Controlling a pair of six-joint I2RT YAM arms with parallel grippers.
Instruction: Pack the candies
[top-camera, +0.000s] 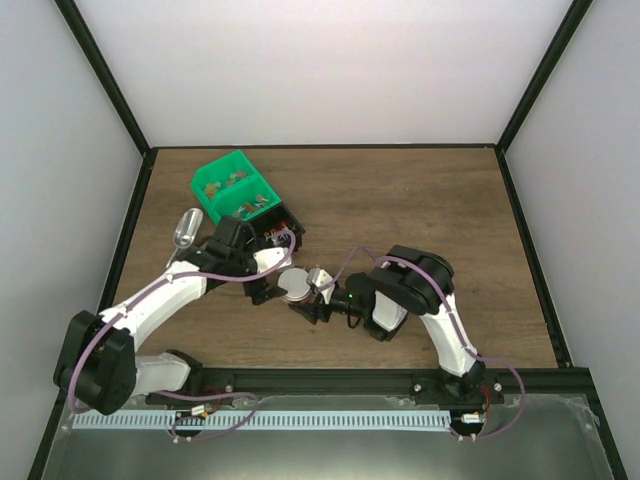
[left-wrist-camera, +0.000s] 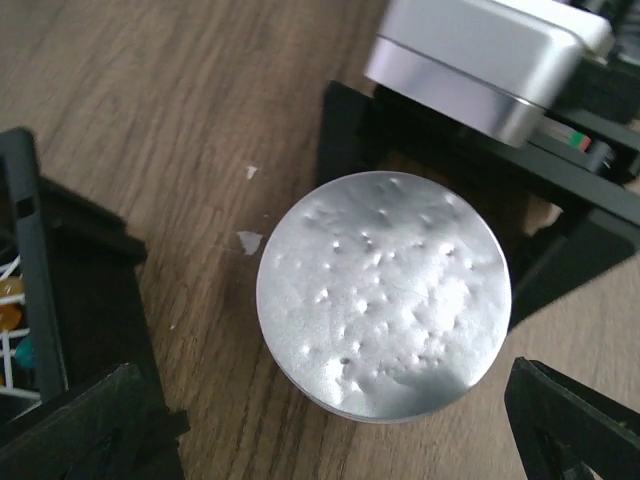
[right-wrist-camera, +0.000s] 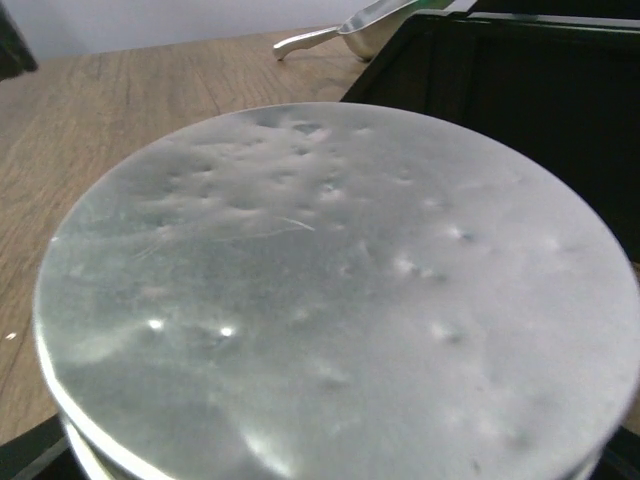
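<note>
— Where do we find the small wrapped candies (left-wrist-camera: 10, 300)?
— We see only a few, orange and teal, cut off at the frame's edge inside the black plastic bin (left-wrist-camera: 28, 230) (from above they are mere specks). The round silver metal tin (left-wrist-camera: 385, 300) stands just beside that bin on the brown wooden table (left-wrist-camera: 150, 100). Its dimpled top hides whatever it holds.
— And the grippers?
— The left gripper (left-wrist-camera: 325, 400) is spread wide over the tin, fingers clear of it. The right gripper (top-camera: 310, 290) clasps the tin's sides. In its own view the tin nearly hides its fingers.
</note>
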